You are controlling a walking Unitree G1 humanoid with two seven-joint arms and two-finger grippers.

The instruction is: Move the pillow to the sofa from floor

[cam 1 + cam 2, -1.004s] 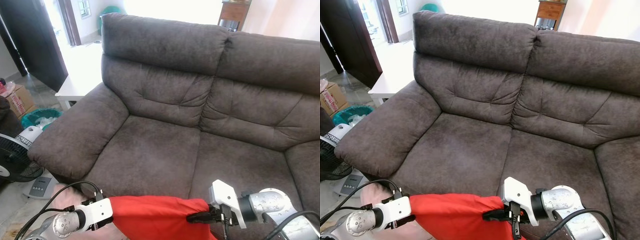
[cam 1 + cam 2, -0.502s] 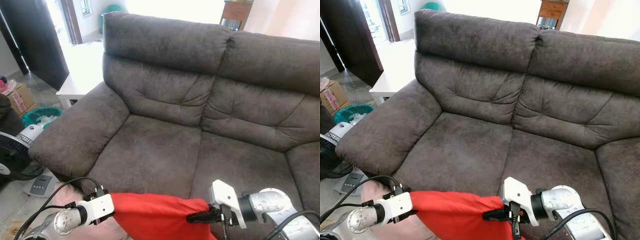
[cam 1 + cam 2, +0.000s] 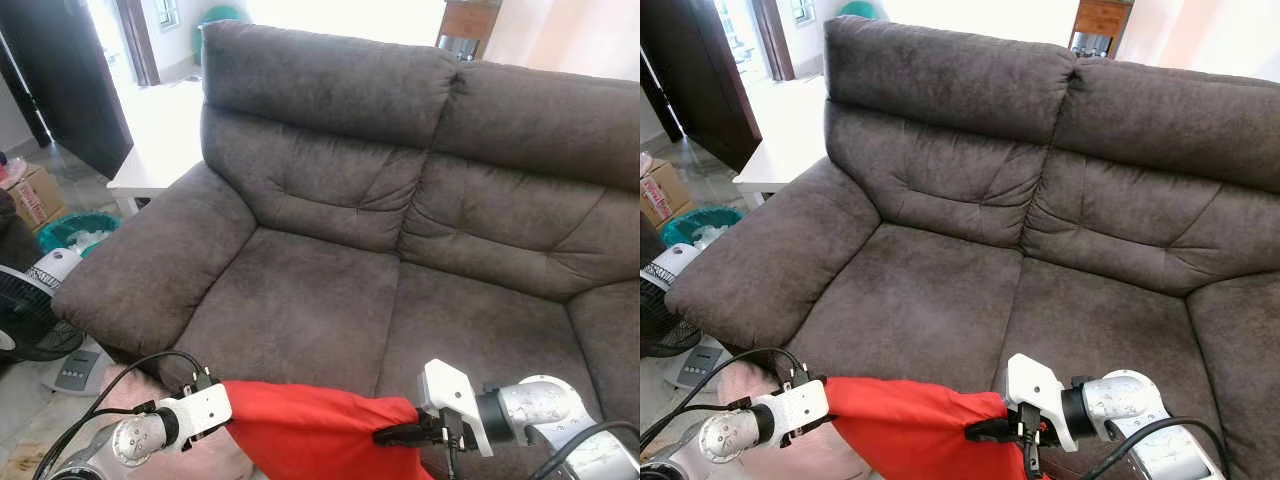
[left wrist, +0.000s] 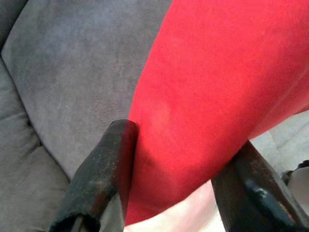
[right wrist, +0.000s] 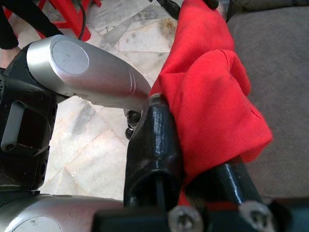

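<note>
the red pillow (image 3: pixel 305 436) hangs between the two arms, just in front of the dark grey sofa (image 3: pixel 400 230) and low against the front edge of its seat cushions. the left end effector (image 4: pixel 166 169) has its black fingers (image 4: pixel 104 169) on either side of one end of the pillow, pinching the red fabric. the right end effector (image 3: pixel 392 436) clamps the other end, where the cloth bunches up into a knot between its fingers (image 5: pixel 154 145). the sofa seat beyond the pillow is bare. to the robot's left stand a white table (image 3: pixel 150 160), a floor fan (image 3: pixel 25 320), a cardboard box (image 3: pixel 35 195) and a teal basket (image 3: pixel 75 230), on the marble floor (image 5: pixel 96 135).
</note>
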